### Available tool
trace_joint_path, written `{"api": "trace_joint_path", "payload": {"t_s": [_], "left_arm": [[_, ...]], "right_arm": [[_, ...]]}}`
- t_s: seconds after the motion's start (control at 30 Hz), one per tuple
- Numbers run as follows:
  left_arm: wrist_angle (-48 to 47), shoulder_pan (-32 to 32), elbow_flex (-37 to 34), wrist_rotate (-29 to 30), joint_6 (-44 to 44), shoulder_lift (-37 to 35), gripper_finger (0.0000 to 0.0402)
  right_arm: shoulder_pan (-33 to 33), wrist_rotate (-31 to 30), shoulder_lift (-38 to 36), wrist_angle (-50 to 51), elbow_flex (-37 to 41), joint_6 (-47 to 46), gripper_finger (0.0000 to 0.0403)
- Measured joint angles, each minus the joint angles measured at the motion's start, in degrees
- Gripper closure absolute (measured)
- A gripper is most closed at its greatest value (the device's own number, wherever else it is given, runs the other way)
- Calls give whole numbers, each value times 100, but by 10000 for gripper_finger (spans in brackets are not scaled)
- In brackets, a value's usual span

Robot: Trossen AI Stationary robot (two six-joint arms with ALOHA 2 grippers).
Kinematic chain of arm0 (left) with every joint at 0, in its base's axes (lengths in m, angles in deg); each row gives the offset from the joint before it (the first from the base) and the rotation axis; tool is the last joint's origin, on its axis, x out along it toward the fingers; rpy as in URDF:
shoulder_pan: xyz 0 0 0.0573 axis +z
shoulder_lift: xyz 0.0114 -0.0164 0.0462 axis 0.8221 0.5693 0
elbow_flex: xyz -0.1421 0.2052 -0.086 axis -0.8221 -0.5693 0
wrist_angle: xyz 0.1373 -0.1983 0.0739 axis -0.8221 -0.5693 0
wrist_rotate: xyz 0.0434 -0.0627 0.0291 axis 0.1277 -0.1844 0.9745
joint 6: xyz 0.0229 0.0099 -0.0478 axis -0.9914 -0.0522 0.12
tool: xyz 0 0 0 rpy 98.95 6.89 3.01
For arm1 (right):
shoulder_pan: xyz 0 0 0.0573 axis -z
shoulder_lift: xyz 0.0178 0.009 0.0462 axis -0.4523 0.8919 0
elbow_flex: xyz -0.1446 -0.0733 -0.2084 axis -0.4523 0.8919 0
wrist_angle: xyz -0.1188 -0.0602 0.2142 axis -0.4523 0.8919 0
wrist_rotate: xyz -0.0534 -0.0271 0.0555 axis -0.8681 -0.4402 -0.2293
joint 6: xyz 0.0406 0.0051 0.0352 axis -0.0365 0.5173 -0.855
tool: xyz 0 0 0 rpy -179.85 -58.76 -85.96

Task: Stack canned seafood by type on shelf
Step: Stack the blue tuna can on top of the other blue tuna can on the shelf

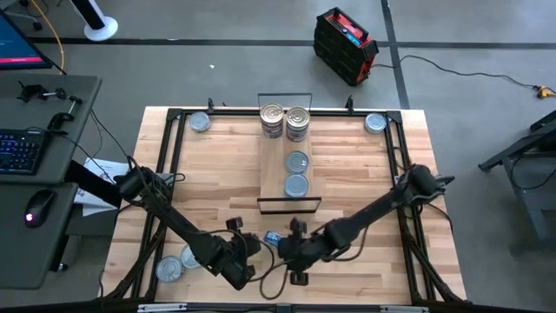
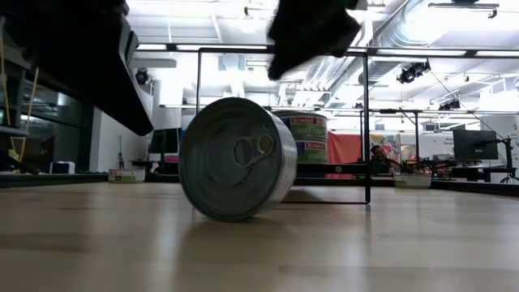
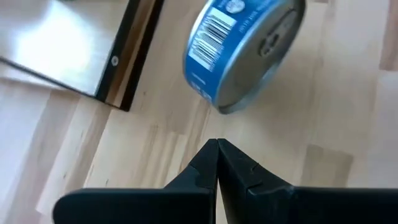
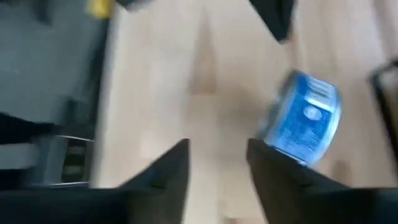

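Bright, even overhead light fills the room, and in the low view ceiling strip lights burn out to white behind the blue-labelled tin point(image 2: 237, 159), whose lid shows soft glare. The tabletop point(image 1: 365, 165) carries only faint shadows. The right wrist view is heavily motion-blurred, and the left wrist view smears the tin slightly

Blue tin point(image 1: 271, 237) lies between both end effectors, below shelf point(image 1: 278, 178).

Grey concrete floor point(image 1: 217, 52), grey desk point(image 1: 39, 156) with keyboard point(image 1: 17, 149), black-red toolbox point(image 1: 345, 35), bright ceiling lights point(image 2: 243, 8).
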Motion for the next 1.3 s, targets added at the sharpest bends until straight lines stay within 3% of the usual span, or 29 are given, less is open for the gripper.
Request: {"api": "trace_joint_path", "payload": {"t_s": [0.17, 0.3, 0.6, 0.77, 1.0, 1.13, 1.23, 1.3], "left_arm": [[-7, -69, 0, -112, 542, 0, 402], [-112, -319, 0, -165, 834, -52, 402], [-1809, -910, 0, 319, 2094, -1256, 402], [-1955, -1107, 2, 437, 2398, -2096, 402], [-1948, -1199, 4, 501, 2607, -2565, 402], [-1944, -1239, 4, 490, 2300, -2614, 402], [-1933, -1201, 4, 502, 1934, -2744, 402], [-1933, -1116, 4, 511, 1736, -2851, 402]], "right_arm": [[-1, -520, 434, 891, -634, -158, 127], [5, -654, 453, 925, -761, -352, 74], [226, -1091, 637, 847, -726, -1274, 62], [415, -1039, 824, 569, -726, -1314, 63], [582, -575, 1021, 573, -726, -1405, 104], [504, -249, 1044, 640, -726, -1403, 187], [360, -76, 1022, 950, -856, -1309, 276], [220, -18, 953, 1329, -937, -1260, 290]]}}
